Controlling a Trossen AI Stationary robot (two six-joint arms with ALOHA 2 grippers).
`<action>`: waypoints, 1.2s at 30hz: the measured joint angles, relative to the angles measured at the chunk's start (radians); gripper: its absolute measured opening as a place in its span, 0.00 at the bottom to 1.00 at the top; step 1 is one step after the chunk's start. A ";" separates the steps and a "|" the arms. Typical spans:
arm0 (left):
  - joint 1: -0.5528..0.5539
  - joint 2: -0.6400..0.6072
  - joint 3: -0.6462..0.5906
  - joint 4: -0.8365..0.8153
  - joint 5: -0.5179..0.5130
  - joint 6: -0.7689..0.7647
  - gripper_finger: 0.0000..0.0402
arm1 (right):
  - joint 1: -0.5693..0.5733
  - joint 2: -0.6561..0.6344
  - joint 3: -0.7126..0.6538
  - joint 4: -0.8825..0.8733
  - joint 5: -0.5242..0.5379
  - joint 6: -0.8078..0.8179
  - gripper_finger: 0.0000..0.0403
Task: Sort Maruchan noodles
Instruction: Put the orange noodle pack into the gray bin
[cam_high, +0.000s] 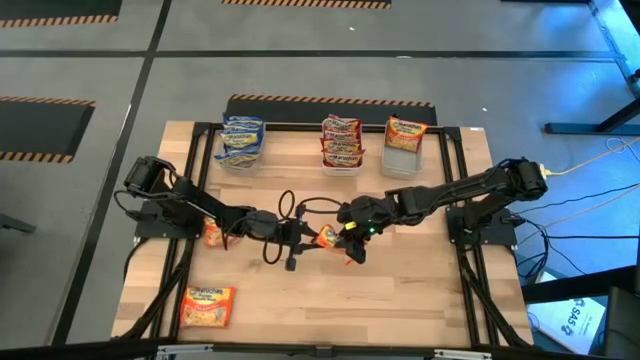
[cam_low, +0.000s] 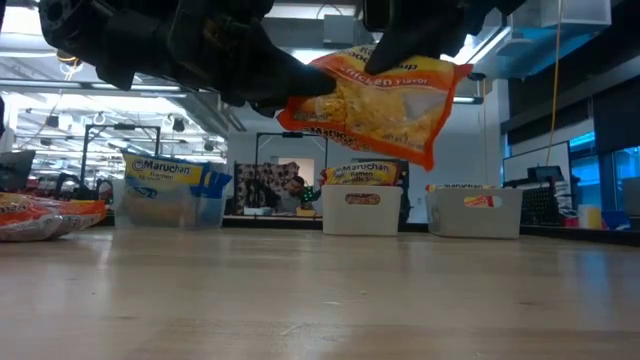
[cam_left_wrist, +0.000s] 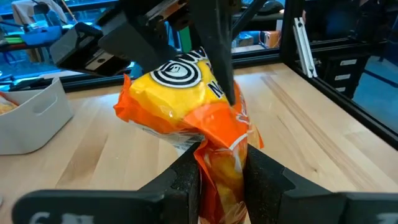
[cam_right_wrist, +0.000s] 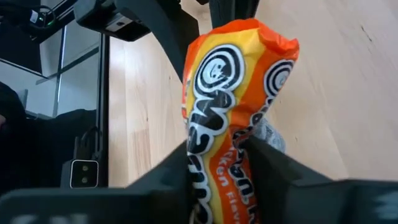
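Midair, both the left pincer (cam_left_wrist: 221, 171) and right pincer (cam_right_wrist: 217, 168) pinch one crinkled orange-yellow packet (cam_low: 375, 100)

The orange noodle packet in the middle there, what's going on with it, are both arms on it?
Yes. Both grippers are clamped on one orange-yellow packet held above the middle of the table: the left gripper pinches one end, the right gripper the other, which looks like a handover. At the back stand three bins, with blue-white packets, red packets and an orange packet apart. One more orange packet lies at the front left, another partly hidden beside the left arm.
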 joint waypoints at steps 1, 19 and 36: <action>0.000 0.000 0.000 0.000 0.000 0.000 0.22 | 0.000 0.000 0.000 0.001 0.000 -0.002 0.23; -0.011 -0.002 0.006 0.018 -0.027 -0.053 0.22 | -0.001 -0.100 0.000 -0.085 0.068 -0.120 0.01; -0.051 -0.133 0.000 -0.229 -0.009 -0.072 0.22 | -0.001 -0.288 -0.001 -0.413 0.267 -0.207 0.00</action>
